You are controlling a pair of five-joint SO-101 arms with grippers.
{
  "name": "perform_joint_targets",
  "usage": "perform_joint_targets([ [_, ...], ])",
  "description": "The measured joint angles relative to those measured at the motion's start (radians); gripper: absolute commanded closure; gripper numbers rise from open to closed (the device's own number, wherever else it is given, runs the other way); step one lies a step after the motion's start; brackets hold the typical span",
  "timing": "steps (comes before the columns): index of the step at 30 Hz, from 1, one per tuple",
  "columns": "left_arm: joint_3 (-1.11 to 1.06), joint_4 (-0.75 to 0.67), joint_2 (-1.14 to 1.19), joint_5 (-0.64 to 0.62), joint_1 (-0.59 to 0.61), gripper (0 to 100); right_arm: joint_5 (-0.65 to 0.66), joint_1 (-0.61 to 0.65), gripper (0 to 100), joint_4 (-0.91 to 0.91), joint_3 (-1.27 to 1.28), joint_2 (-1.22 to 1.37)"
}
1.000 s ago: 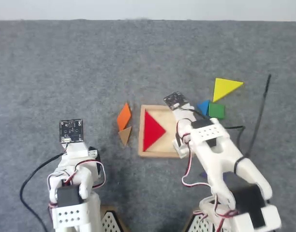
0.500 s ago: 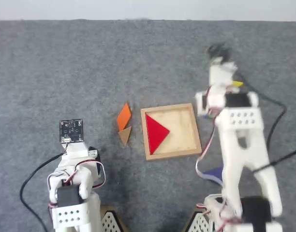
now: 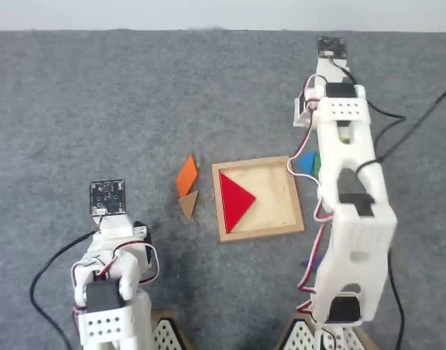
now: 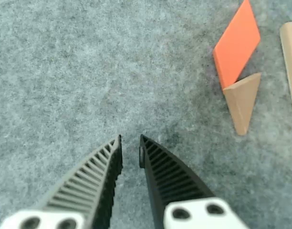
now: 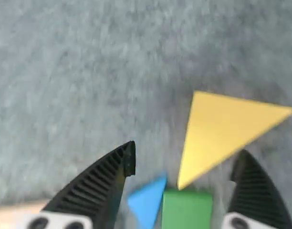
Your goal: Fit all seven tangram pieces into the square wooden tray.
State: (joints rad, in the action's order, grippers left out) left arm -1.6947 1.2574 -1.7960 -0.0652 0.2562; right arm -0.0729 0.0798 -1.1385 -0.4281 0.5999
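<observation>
The square wooden tray point(image 3: 278, 197) lies mid-table with a red triangle point(image 3: 234, 198) in its left part. An orange parallelogram point(image 3: 186, 175) and a brown triangle point(image 3: 188, 205) lie just left of it. My right arm point(image 3: 343, 146) stretches over the pieces beyond the tray's far right corner. Its gripper point(image 5: 186, 162) is wide open above the yellow triangle point(image 5: 222, 131), with the blue triangle point(image 5: 148, 202) and green square point(image 5: 186, 210) close in front. My left gripper point(image 4: 130, 143) hovers over bare carpet near the brown triangle point(image 4: 241, 100), fingers slightly apart and holding nothing.
Grey carpet covers the table. A purple piece point(image 3: 314, 259) peeks out under the right arm near the tray's front right corner. The right arm's cables point(image 3: 420, 80) trail to the right. The left arm's base point(image 3: 110, 292) sits at the front left.
The right arm has swung from over the tray's right edge to the far right pieces, uncovering the tray. The tray now sits slightly turned. The left arm has kept still.
</observation>
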Motion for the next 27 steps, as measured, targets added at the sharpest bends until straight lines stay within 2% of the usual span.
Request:
perform_joint_targets([
  [5, 0.0, 0.0, 0.0, 0.0, 0.0, 94, -0.005, -0.031, 64.5, 0.0, -0.21, 0.235],
  [9, 0.0, 0.0, 0.0, 0.0, 0.0, 94, -0.091, -0.077, 64.5, -0.02, -0.331, 0.353],
  [15, 0.0, 0.0, 0.0, 0.0, 0.0, 94, -0.161, -0.141, 65.6, -0.206, -0.491, 0.451],
  [21, 0.0, 0.0, 0.0, 0.0, 0.0, 94, -0.161, -0.169, 77.9, -0.405, -0.606, 0.505],
  [27, 0.0, 0.0, 0.0, 0.0, 0.0, 94, -0.16, -0.227, 91.3, -0.46, -0.663, 0.519],
])
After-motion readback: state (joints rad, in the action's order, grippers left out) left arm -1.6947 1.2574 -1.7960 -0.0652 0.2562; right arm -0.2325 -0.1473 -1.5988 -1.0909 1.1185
